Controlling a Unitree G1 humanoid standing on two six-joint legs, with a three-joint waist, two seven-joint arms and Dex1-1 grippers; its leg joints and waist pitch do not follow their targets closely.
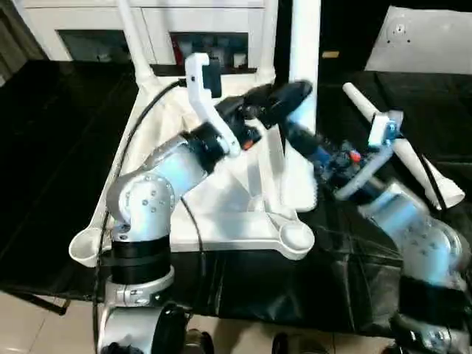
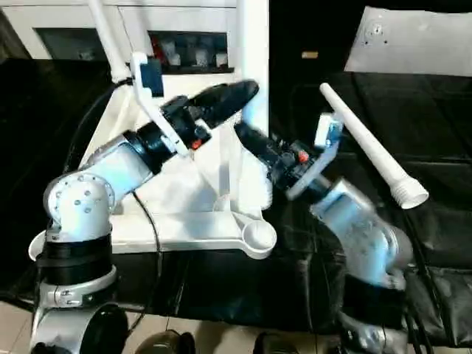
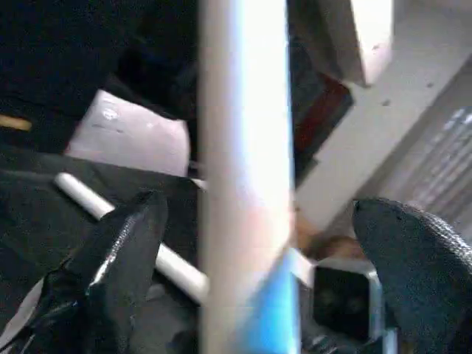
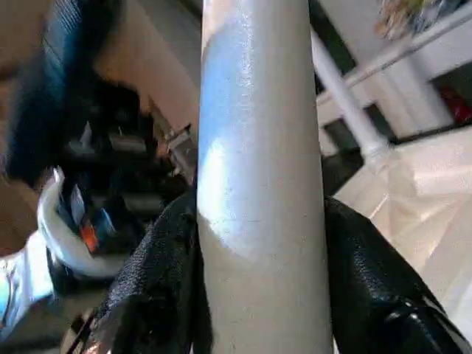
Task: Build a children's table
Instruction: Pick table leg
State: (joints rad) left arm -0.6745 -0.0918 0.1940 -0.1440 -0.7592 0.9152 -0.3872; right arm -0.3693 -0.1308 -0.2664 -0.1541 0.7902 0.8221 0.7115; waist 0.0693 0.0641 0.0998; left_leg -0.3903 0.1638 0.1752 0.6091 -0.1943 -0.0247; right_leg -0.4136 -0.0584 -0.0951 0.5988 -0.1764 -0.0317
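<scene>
- A white cabinet (image 1: 147,29) with glass doors stands well beyond the tool, against the back of the scene; dark items with a touch of red show behind its glass.
- The worktop (image 2: 413,125) is covered in black cloth on every side of the tool.
- A flat white board (image 1: 424,44) lies at the worktop's far right corner.
- Pale beige floor (image 1: 44,332) shows below the worktop's near edge.

Head cameras look down over both forearms at the upturned tabletop (image 1: 221,221); wrist cameras crowd one upright leg (image 4: 258,177).
</scene>
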